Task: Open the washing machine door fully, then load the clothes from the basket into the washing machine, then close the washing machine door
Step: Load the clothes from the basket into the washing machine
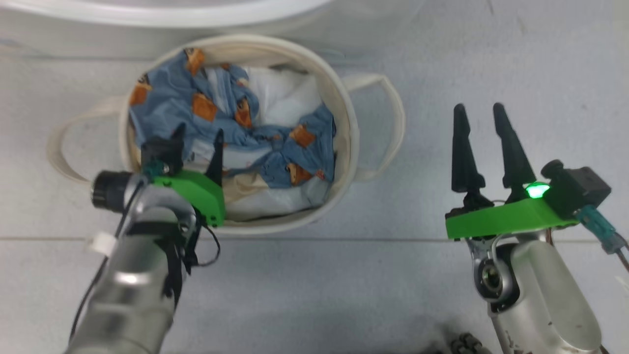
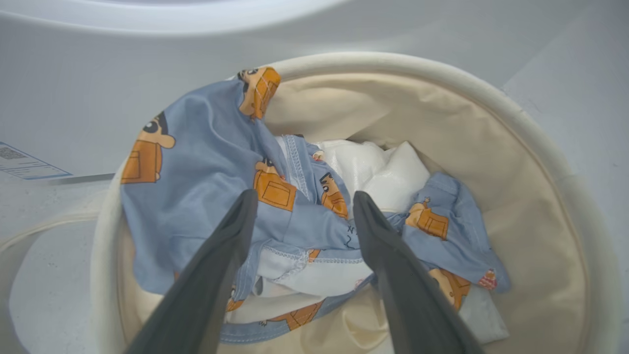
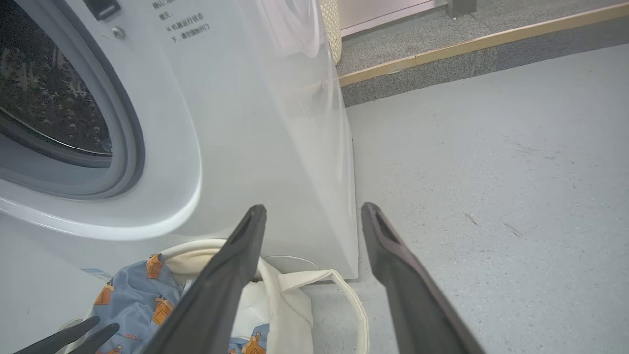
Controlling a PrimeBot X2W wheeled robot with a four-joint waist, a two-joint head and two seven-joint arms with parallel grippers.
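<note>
Left gripper spread apart over the clothes in the basket, right gripper also apart above the floor right of it, washing machine on the far side.

Laundry area, indoors. Evidence: a white front-loading washing machine takes up the left half of the right wrist view. Its perforated steel drum is visible through the grey-rimmed opening at upper left, with printed text on the front panel above. There's a blue-edged sticker at the left edge of the left wrist view. Canvas basket of printed clothes sits on bare speckled grey floor, just in front of the machine. Upper right: raised grey step with a brass-coloured edge strip. Home or lab: can't tell.
</note>
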